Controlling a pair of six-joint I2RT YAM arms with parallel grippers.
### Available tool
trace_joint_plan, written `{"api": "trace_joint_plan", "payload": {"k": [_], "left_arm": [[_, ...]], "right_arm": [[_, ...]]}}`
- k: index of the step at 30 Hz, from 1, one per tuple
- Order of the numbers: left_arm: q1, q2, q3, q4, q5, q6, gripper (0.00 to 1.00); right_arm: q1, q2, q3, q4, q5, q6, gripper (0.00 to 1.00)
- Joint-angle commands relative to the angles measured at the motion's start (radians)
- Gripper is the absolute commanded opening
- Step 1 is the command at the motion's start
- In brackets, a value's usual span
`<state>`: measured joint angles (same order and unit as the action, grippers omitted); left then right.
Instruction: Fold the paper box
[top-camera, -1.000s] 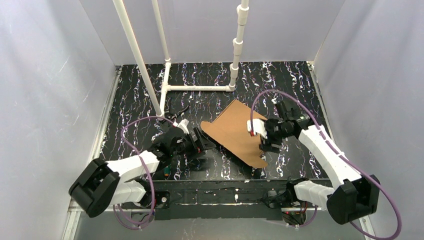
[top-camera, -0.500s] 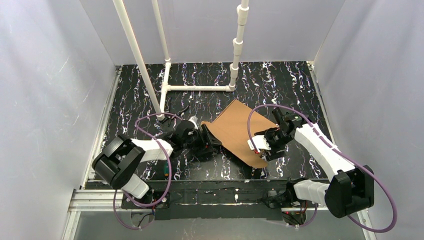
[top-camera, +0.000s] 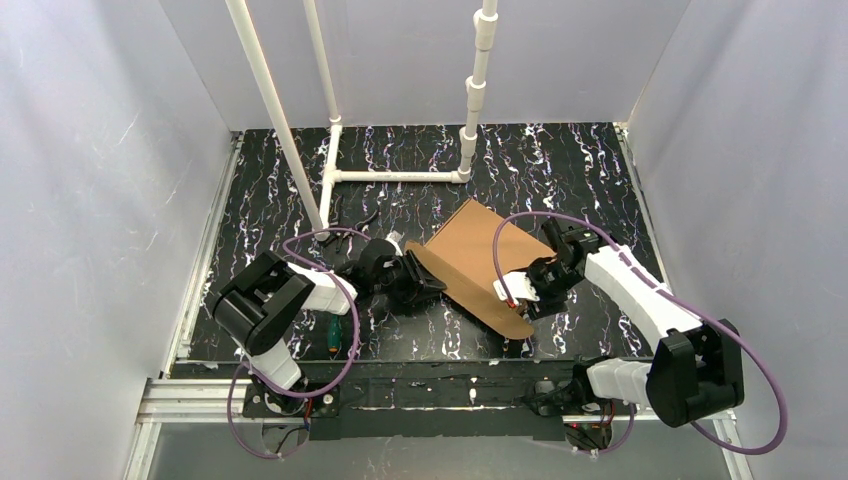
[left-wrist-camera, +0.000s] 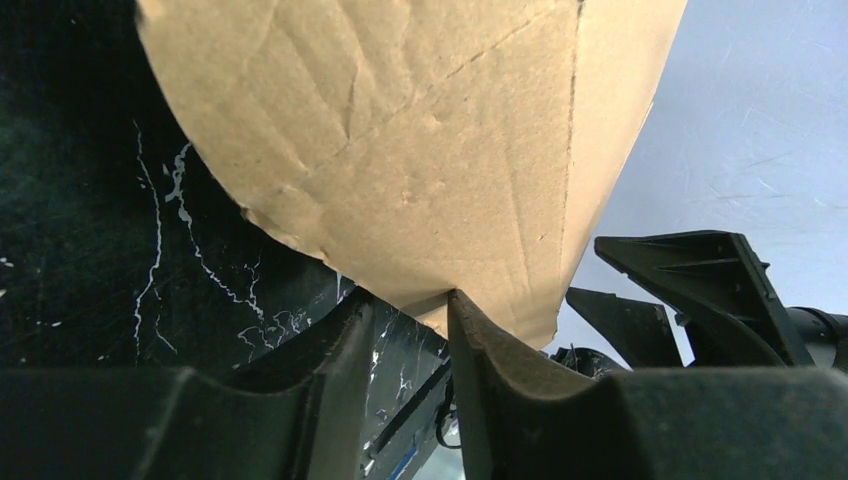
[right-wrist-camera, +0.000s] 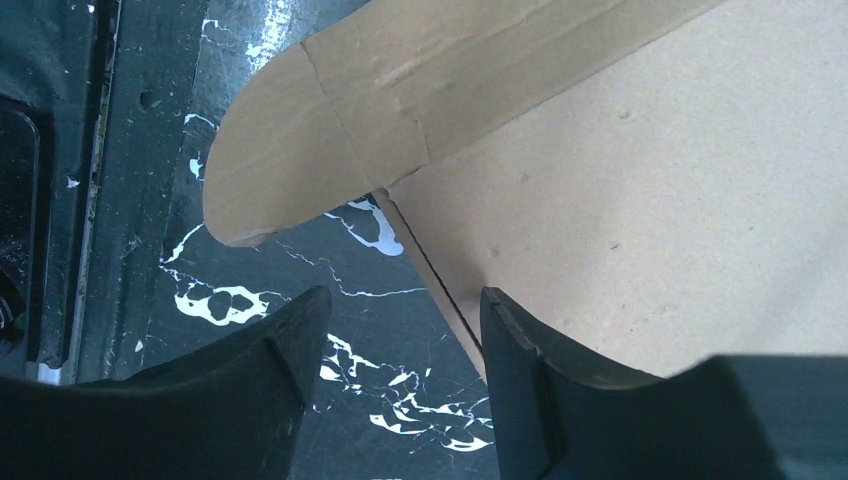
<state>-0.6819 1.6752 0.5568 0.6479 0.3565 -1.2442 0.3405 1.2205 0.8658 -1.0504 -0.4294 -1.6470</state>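
Observation:
The paper box (top-camera: 472, 262) is a flat brown cardboard sheet lying on the black marbled table, its left corner slightly lifted. My left gripper (top-camera: 428, 285) is at that left corner. In the left wrist view the paper box (left-wrist-camera: 420, 120) fills the space above my left gripper (left-wrist-camera: 405, 300); the jaws stand narrowly apart, and one fingertip (left-wrist-camera: 462, 305) touches the sheet's lower edge. My right gripper (top-camera: 515, 290) is at the near right edge. In the right wrist view my right gripper (right-wrist-camera: 405, 300) is open, one finger (right-wrist-camera: 510, 330) over the paper box (right-wrist-camera: 650, 200), the other over bare table beside a rounded flap (right-wrist-camera: 270, 170).
A white pipe frame (top-camera: 400, 176) lies on the table's far half, with an upright pipe (top-camera: 476, 100) and a slanted pipe (top-camera: 272, 110). A small green and orange object (top-camera: 331, 336) lies by the left arm. Grey walls enclose three sides. A black rail (top-camera: 430, 385) runs along the near edge.
My left arm has reached right to the box's left corner and its jaws have narrowed a lot. My right gripper has shifted toward the box's near right edge and narrowed a little.

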Motion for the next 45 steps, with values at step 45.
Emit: {"api": "trace_joint_plan", "payload": {"k": [45], "left_arm": [[0.019,0.131,0.035,0.196,0.036,-0.076,0.4]], "right_arm": [[-0.329,0.393,0.265,0.681,-0.101,1.41,0.88]]}}
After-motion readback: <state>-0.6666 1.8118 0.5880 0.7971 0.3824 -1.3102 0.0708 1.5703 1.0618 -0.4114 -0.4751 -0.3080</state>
